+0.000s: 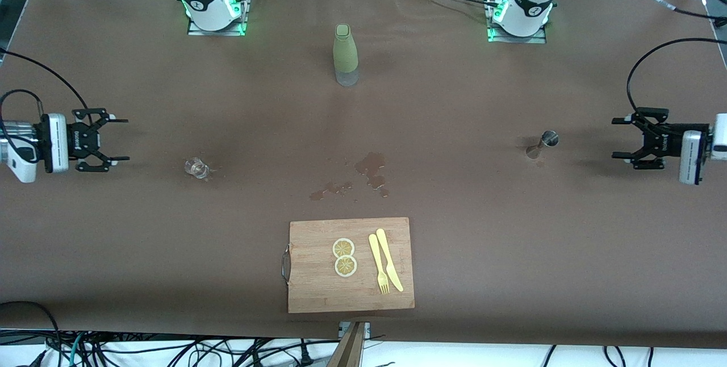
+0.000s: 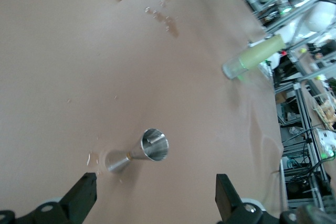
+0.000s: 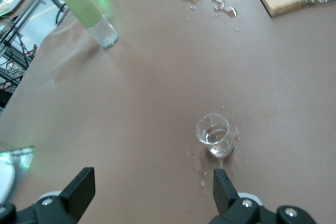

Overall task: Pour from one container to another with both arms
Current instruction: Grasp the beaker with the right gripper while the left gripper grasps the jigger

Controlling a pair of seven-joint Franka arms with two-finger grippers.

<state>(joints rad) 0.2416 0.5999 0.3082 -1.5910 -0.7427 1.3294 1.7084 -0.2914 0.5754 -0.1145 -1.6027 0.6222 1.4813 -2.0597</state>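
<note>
Showing droplets around the upright metal jigger [image 2: 140, 156] only in the left wrist view; left gripper [image 1: 625, 141] and right gripper [image 1: 116, 139] spread empty at opposite table [image 1: 511, 253] ends, tilted down, pointing inward.

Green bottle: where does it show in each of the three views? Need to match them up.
Front view: the green bottle stands upright between the two arm bases, farther from the camera than the spill.
Left wrist view: it shows at the upper edge area, past the metal jigger.
Right wrist view: it shows in the upper corner, past the small glass.
Shared landmark: the spill, seen in all three views.
</note>
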